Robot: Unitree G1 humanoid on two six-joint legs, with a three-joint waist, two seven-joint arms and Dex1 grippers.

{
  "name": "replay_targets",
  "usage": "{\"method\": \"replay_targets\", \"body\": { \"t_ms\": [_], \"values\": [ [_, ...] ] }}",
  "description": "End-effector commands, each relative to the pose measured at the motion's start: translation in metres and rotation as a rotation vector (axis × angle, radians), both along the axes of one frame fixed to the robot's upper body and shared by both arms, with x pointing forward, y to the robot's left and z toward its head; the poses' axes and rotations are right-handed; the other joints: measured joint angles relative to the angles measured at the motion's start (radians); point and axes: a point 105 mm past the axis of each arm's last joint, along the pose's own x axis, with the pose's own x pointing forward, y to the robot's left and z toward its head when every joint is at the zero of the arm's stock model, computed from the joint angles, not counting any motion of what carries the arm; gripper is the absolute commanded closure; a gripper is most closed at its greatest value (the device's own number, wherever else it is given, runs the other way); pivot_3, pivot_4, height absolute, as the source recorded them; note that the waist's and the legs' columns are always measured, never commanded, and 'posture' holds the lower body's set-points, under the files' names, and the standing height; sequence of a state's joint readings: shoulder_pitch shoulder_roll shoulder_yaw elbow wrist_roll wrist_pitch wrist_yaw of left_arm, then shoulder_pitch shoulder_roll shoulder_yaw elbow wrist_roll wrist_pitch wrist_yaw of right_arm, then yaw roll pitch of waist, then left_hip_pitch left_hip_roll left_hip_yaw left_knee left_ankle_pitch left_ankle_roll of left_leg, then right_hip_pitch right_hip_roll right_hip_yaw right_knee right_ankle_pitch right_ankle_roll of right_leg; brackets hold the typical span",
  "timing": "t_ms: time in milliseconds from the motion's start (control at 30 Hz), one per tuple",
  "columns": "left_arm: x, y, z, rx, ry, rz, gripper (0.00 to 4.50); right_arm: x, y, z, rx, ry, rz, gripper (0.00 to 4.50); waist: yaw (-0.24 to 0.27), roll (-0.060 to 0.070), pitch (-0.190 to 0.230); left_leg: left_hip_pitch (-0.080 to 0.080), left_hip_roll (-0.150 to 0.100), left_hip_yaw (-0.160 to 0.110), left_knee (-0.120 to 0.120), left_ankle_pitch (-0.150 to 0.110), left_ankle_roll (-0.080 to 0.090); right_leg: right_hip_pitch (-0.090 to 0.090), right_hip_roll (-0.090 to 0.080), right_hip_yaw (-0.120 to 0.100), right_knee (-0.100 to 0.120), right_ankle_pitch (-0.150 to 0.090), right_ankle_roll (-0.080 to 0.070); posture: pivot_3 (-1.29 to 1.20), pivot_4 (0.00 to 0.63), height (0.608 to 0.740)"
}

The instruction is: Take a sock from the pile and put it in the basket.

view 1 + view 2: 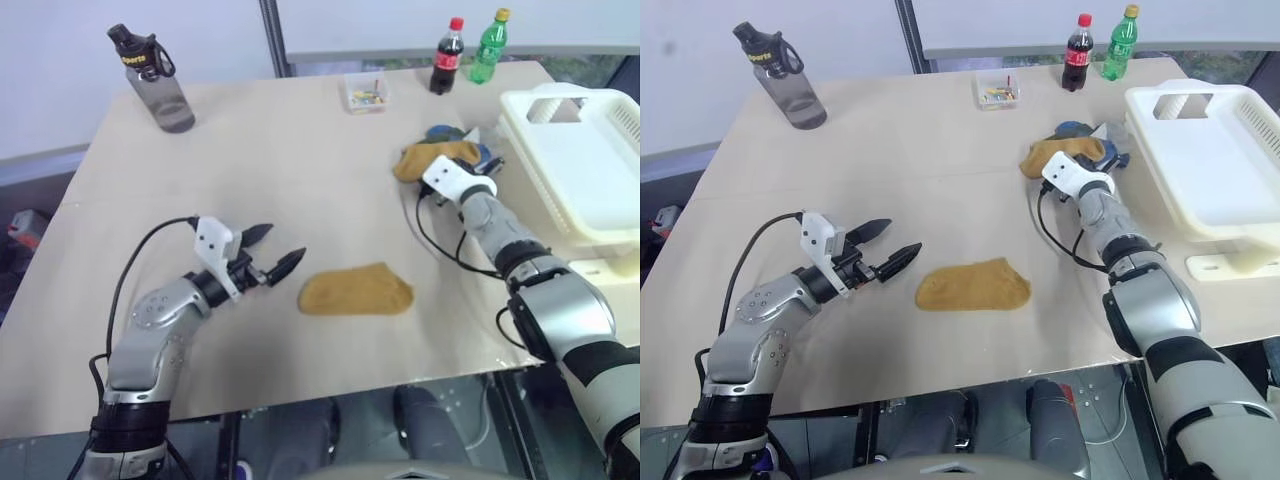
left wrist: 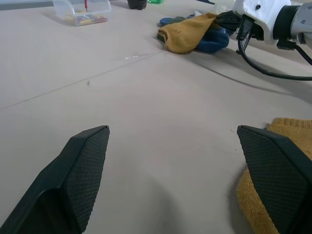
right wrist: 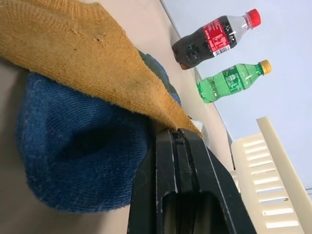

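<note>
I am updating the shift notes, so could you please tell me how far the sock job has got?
Nothing shows inside the white slotted plastic basket. In hand: the right gripper is shut at the mustard-yellow and blue sock pile, apparently pinching fabric. Left: lifting and dropping a sock into the basket.

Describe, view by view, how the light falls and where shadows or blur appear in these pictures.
Left eye view: soft, even light; the loose mustard sock casts barely any shadow on the table. Left wrist view: the left gripper fingers loom large and dark at the near edge. Right wrist view: the right gripper is black and close against the pile, with deep shadow beneath the mustard fold.
</note>
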State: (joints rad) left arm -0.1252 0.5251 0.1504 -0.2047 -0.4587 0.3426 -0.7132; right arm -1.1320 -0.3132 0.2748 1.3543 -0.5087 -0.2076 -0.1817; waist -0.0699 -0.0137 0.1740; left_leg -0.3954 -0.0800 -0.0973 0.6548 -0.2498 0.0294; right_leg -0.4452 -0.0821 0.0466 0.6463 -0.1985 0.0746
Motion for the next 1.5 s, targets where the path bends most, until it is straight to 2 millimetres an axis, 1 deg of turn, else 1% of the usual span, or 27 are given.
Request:
{"method": "replay_targets", "body": {
  "t_ms": [33, 67, 100, 133, 167, 200, 233, 267, 300, 433, 500, 567, 733, 867, 1033, 1200, 1333, 1500],
  "values": [
    [0.002, 0.004, 0.007, -0.007, -0.039, -0.002, 0.0, 0.001, -0.002, 0.01, 0.042, -0.016, 0.017, 4.47, 0.0, 0.0, 0.0, 0.0, 0.0, 0.0, 0.0, 0.0, 0.0, 0.0, 0.0, 0.0, 0.0, 0.0, 0.0, 0.0, 0.15, 0.74],
    [0.003, 0.008, 0.002, -0.008, -0.032, -0.002, 0.0, 0.001, -0.004, 0.006, 0.067, 0.006, 0.013, 4.47, 0.0, 0.0, 0.0, 0.0, 0.0, 0.0, 0.0, 0.0, 0.0, 0.0, 0.0, 0.0, 0.0, 0.0, 0.0, 0.0, 0.15, 0.74],
    [0.003, 0.011, -0.002, -0.009, -0.027, -0.003, 0.0, 0.0, -0.006, 0.003, 0.132, 0.026, 0.007, 3.92, 0.0, 0.0, 0.0, 0.0, 0.0, 0.0, 0.0, 0.0, 0.0, 0.0, 0.0, 0.0, 0.0, 0.0, 0.0, 0.0, 0.15, 0.74],
    [0.004, 0.012, -0.004, -0.009, -0.025, -0.005, 0.0, 0.0, -0.009, 0.003, 0.224, 0.036, -0.005, 3.62, 0.0, 0.0, 0.0, 0.0, 0.0, 0.0, 0.0, 0.0, 0.0, 0.0, 0.0, 0.0, 0.0, 0.0, 0.0, 0.0, 0.15, 0.74],
    [0.004, 0.012, -0.004, -0.009, -0.028, -0.008, 0.0, 0.001, -0.013, 0.003, 0.366, 0.049, -0.018, 3.09, 0.0, 0.0, 0.0, 0.0, 0.0, 0.0, 0.0, 0.0, 0.0, 0.0, 0.0, 0.0, 0.0, 0.0, 0.0, 0.0, 0.15, 0.74],
    [0.003, 0.011, -0.002, -0.01, -0.032, -0.011, 0.0, 0.001, -0.014, 0.005, 0.548, 0.057, -0.015, 2.87, 0.001, 0.0, 0.0, 0.0, 0.0, 0.0, 0.0, 0.0, 0.0, 0.0, 0.0, 0.0, 0.0, 0.0, 0.0, 0.0, 0.15, 0.74],
    [0.003, 0.009, 0.0, -0.01, -0.036, -0.014, 0.0, 0.002, -0.016, 0.009, 0.738, 0.058, -0.009, 2.2, 0.001, 0.0, 0.0, 0.0, 0.0, 0.0, 0.0, 0.0, 0.0, 0.0, 0.0, 0.0, 0.0, 0.0, 0.0, 0.0, 0.15, 0.74],
    [0.003, 0.008, 0.002, -0.009, -0.039, -0.017, 0.0, 0.002, -0.019, 0.012, 0.897, 0.053, -0.003, 2.05, 0.0, 0.0, 0.0, 0.0, 0.0, 0.0, 0.0, 0.0, 0.0, 0.0, 0.0, 0.0, -0.001, 0.0, 0.0, 0.0, 0.15, 0.74],
    [0.002, 0.006, 0.004, -0.008, -0.042, -0.019, 0.0, 0.003, -0.021, 0.016, 1.009, 0.048, 0.01, 2.05, 0.001, 0.0, 0.0, 0.0, 0.0, 0.0, 0.0, 0.0, 0.0, 0.0, 0.0, 0.0, -0.001, 0.0, 0.0, 0.0, 0.15, 0.74],
    [0.0, 0.0, 0.01, -0.009, -0.048, -0.023, 0.0, 0.003, -0.025, 0.025, 1.364, 0.053, 0.092, 2.05, 0.0, 0.0, 0.0, 0.0, 0.001, 0.0, 0.0, 0.0, 0.0, 0.001, 0.0, 0.0, -0.001, 0.0, 0.0, 0.0, 0.15, 0.74],
    [-0.002, -0.003, 0.012, -0.008, -0.048, -0.025, 0.0, 0.002, -0.026, 0.029, 1.49, 0.064, 0.141, 2.05, 0.0, 0.0, 0.0, 0.0, 0.001, 0.0, 0.0, 0.0, 0.0, 0.001, 0.0, 0.0, -0.001, 0.0, 0.0, 0.0, 0.15, 0.74],
    [-0.002, -0.005, 0.015, -0.008, -0.048, -0.028, 0.0, 0.002, -0.031, 0.032, 1.586, 0.061, 0.156, 2.05, 0.0, 0.0, 0.0, 0.0, 0.001, 0.0, 0.0, 0.0, 0.0, 0.001, 0.0, 0.0, -0.001, 0.0, 0.0, 0.0, 0.15, 0.74],
    [-0.003, -0.009, 0.02, -0.006, -0.045, -0.031, 0.0, 0.001, -0.035, 0.032, 1.697, 0.073, 0.164, 2.05, 0.002, 0.0, 0.0, 0.0, 0.001, 0.0, 0.0, 0.0, 0.0, 0.001, 0.0, 0.0, -0.001, 0.0, 0.0, 0.0, 0.15, 0.74],
    [-0.004, -0.011, 0.024, -0.004, -0.045, -0.032, 0.0, 0.001, -0.034, 0.026, 1.718, 0.084, 0.133, 2.05, 0.001, 0.0, 0.0, 0.0, 0.001, 0.0, 0.0, 0.0, 0.0, 0.001, 0.0, 0.0, -0.001, 0.0, 0.0, 0.0, 0.15, 0.74],
    [-0.004, -0.011, 0.028, 0.002, -0.045, -0.024, 0.0, 0.002, -0.032, 0.017, 1.736, 0.101, 0.075, 2.05, 0.001, 0.0, 0.0, 0.0, 0.001, 0.0, 0.0, 0.0, 0.0, 0.001, 0.0, 0.0, 0.0, 0.0, 0.0, 0.0, 0.15, 0.74],
    [-0.005, -0.009, 0.03, 0.004, -0.043, -0.008, 0.0, 0.002, -0.033, 0.018, 1.737, 0.099, 0.081, 2.05, 0.001, 0.0, 0.0, 0.0, 0.001, 0.0, 0.0, 0.0, 0.0, 0.001, 0.0, 0.0, -0.001, 0.0, 0.0, 0.0, 0.15, 0.74],
    [-0.005, -0.012, 0.029, 0.002, -0.036, -0.012, 0.0, 0.001, -0.037, 0.015, 1.712, 0.098, 0.062, 2.05, 0.002, 0.0, 0.0, 0.0, 0.001, 0.0, 0.0, 0.0, 0.0, 0.001, 0.0, 0.0, -0.001, 0.0, 0.0, 0.0, 0.15, 0.74],
    [-0.004, -0.01, 0.03, 0.005, -0.035, -0.012, 0.0, 0.003, -0.03, 0.02, 1.723, 0.095, 0.091, 2.05, 0.001, 0.0, 0.0, 0.0, 0.001, 0.0, 0.0, 0.0, 0.0, 0.001, 0.0, 0.0, -0.001, 0.0, 0.0, 0.0, 0.15, 0.74]
  ]
}}
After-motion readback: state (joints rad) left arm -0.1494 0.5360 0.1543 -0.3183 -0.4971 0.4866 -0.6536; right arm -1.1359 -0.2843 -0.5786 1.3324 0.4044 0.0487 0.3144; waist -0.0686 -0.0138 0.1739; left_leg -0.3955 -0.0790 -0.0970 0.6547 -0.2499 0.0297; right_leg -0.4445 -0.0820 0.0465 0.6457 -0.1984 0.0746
